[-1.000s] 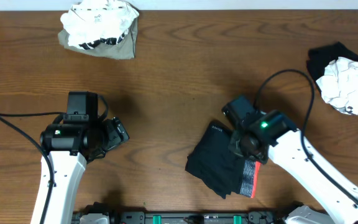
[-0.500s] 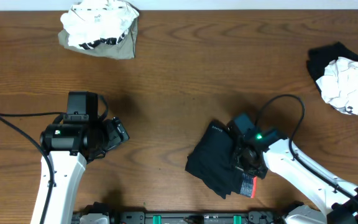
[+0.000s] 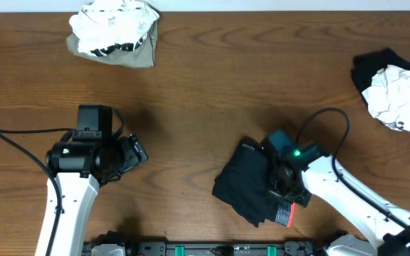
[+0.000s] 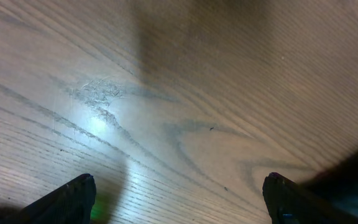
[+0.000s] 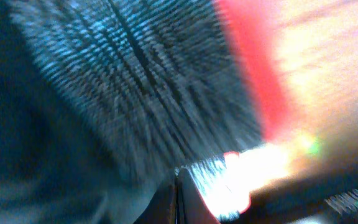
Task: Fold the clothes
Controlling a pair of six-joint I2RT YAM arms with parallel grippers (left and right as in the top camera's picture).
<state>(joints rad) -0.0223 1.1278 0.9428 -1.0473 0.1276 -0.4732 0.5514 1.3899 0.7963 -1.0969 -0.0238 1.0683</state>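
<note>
A black garment [image 3: 242,183] with a red waistband [image 3: 285,213] lies folded on the wooden table [image 3: 205,92], front right of centre. My right gripper [image 3: 285,183] is down on its right part, by the red band. In the right wrist view the two fingers [image 5: 176,183] are pressed together against blurred dark fabric [image 5: 104,93], with the red band [image 5: 253,74] beside them. I cannot tell whether cloth is pinched between them. My left gripper [image 3: 135,153] is open and empty over bare wood at the left, as the left wrist view [image 4: 179,199] shows.
A crumpled white and olive garment pile [image 3: 112,32] lies at the back left. A white garment on a black one [image 3: 401,96] lies at the right edge. A black cable [image 3: 326,121] loops off the right arm. The table's front edge is just below the garment.
My right gripper has moved toward the table's front along the black garment and lowered onto it. The garment has hardly shifted. The left arm has not moved.
</note>
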